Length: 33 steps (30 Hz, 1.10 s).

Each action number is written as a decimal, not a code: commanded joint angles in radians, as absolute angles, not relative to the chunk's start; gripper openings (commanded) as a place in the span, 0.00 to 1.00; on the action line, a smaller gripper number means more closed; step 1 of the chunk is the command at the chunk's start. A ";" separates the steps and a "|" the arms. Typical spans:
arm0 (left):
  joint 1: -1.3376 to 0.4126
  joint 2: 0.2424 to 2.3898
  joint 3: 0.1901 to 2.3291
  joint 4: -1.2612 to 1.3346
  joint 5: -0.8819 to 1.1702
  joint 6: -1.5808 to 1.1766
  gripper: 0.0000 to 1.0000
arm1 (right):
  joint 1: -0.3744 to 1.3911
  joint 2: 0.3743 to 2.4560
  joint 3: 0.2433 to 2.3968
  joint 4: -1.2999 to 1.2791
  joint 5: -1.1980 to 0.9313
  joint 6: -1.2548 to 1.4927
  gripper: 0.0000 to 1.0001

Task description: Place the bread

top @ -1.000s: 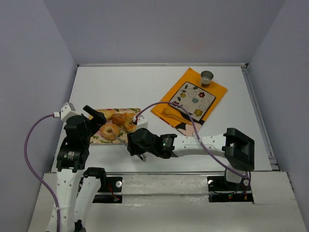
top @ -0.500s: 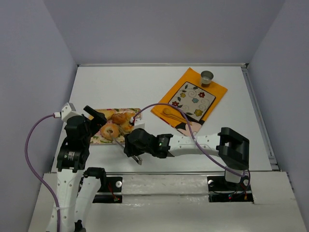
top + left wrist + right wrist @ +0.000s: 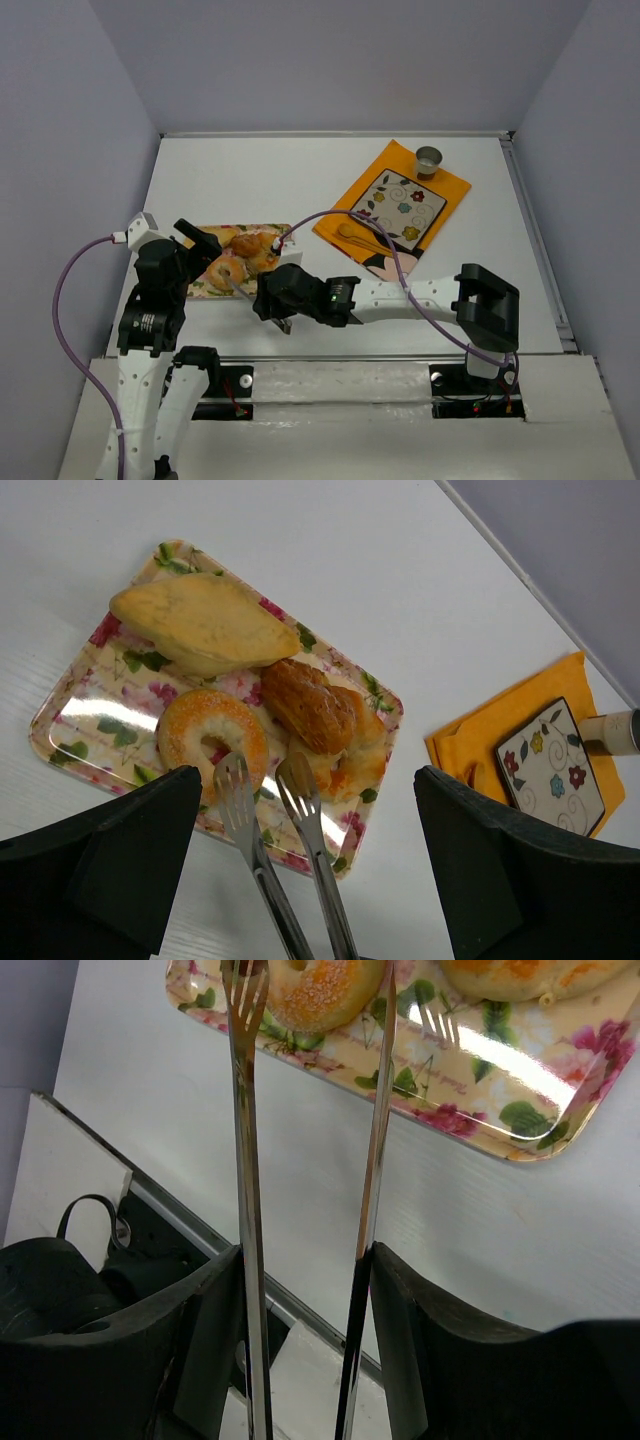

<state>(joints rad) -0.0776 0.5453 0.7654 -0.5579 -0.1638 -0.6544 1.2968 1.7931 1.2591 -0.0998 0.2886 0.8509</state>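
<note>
White table point(image 3: 300, 180): bread point(image 3: 200, 708) lies on floral tray point(image 3: 70, 715), ungrabbed. Right gripper point(image 3: 305, 1270) clamps tongs point(image 3: 245, 1160), tines spread at bread's edge. Left gripper point(image 3: 307, 780) wide, holding nothing. Grasp, lift, placing all remain.

No text, number or brand is reading clearly in any view. The floral tray point(image 3: 480, 1095) is showing faint script-like marks beside its glare patch in the right wrist view, too blurred to read. The square tile point(image 3: 398, 205) on the orange cloth point(image 3: 455, 185) is showing only flower and swirl motifs.
</note>
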 commanded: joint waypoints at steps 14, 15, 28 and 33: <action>-0.080 0.538 0.761 -0.526 -0.149 -0.635 0.99 | 1.279 1.891 1.344 -0.034 0.324 0.868 0.56; -0.080 0.538 0.761 -0.526 -0.149 -0.634 0.99 | 1.279 1.904 1.347 -0.034 0.325 0.868 0.54; -0.080 0.522 0.759 -0.526 -0.153 -0.637 0.99 | 1.279 1.898 1.367 -0.029 0.310 0.824 0.22; -0.080 0.520 0.759 -0.528 -0.156 -0.640 0.99 | 1.279 1.790 1.307 0.052 0.311 0.755 0.07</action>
